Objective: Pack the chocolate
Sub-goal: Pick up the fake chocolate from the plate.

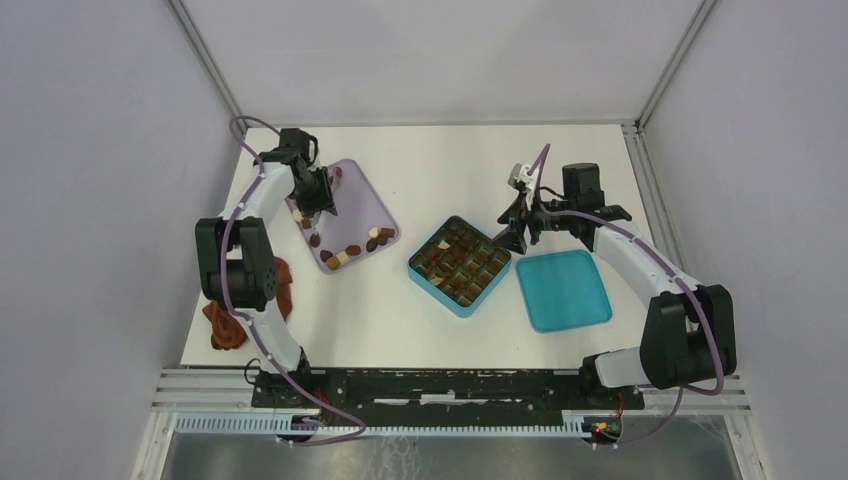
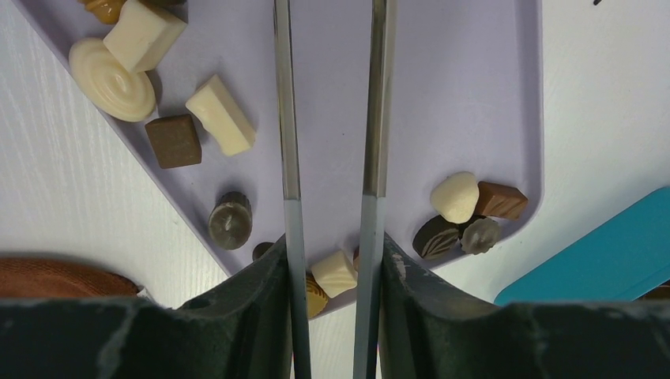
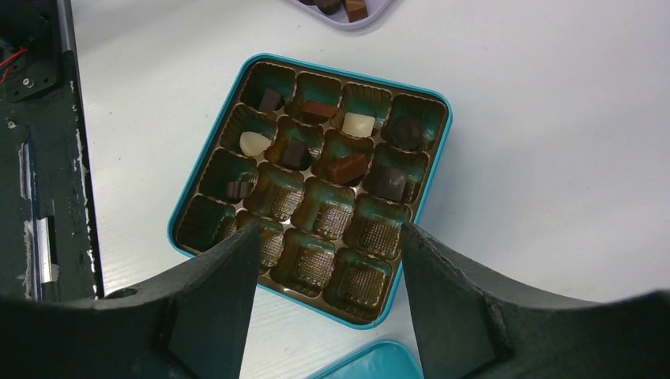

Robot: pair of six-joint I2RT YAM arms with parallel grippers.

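Left gripper (image 1: 322, 210) is hovering over the lilac tray (image 2: 474, 95), fingers standing a narrow gap apart, gripping nothing. Right gripper (image 3: 328, 233) is hanging wide open above the teal box (image 3: 348, 76), empty. Chocolate (image 2: 220, 114) is lying loose on the tray; several pieces are sitting in box cells.

Lilac tray (image 1: 367, 200), teal box (image 1: 437, 293), teal lid (image 1: 563, 290) and brown cloth (image 1: 228, 328) laid out on a white table (image 1: 450, 165).

The tray is set at an angle towards the far left. The square box is placed near it at the centre, also turned corner-on, and its inside is divided into a four-by-four grid of brown-lined cells. The lid is laid flat just beside the box on the right. The cloth is seen bunched at the left edge of the table, partly hidden. The table is enclosed by pale grey walls (image 1: 90, 150).
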